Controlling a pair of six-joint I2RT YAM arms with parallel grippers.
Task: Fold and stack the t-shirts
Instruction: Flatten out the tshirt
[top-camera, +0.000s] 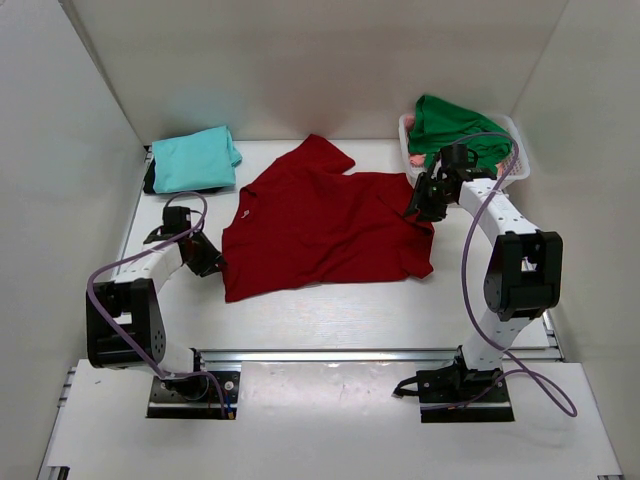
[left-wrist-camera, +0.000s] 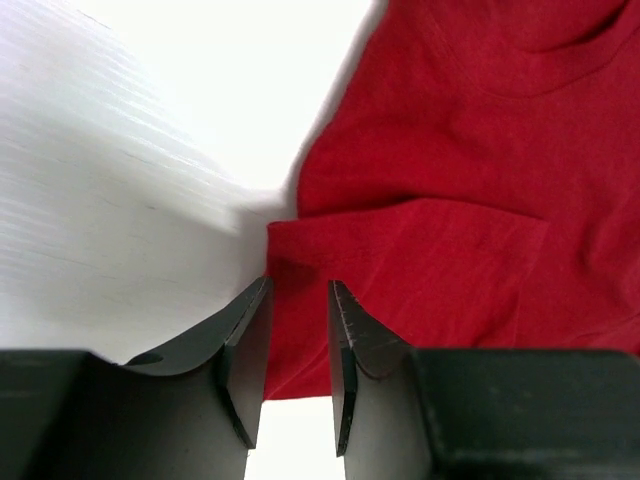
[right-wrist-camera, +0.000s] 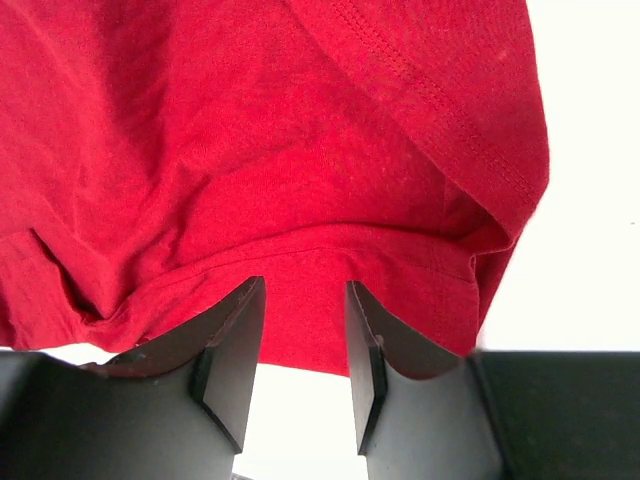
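Observation:
The dark red t-shirt lies spread out, slightly rumpled, on the middle of the table. My left gripper is open at the shirt's left edge; in the left wrist view its jaws stand apart over a corner of the red cloth. My right gripper is open above the shirt's right edge; in the right wrist view the hem of the red cloth lies between its parted jaws. The light teal t-shirt lies folded at the back left. The bright green t-shirt sits bunched in the basket.
A white lattice basket stands at the back right, just behind my right arm. White walls close in the table on three sides. A metal rail runs along the near edge between the arm bases.

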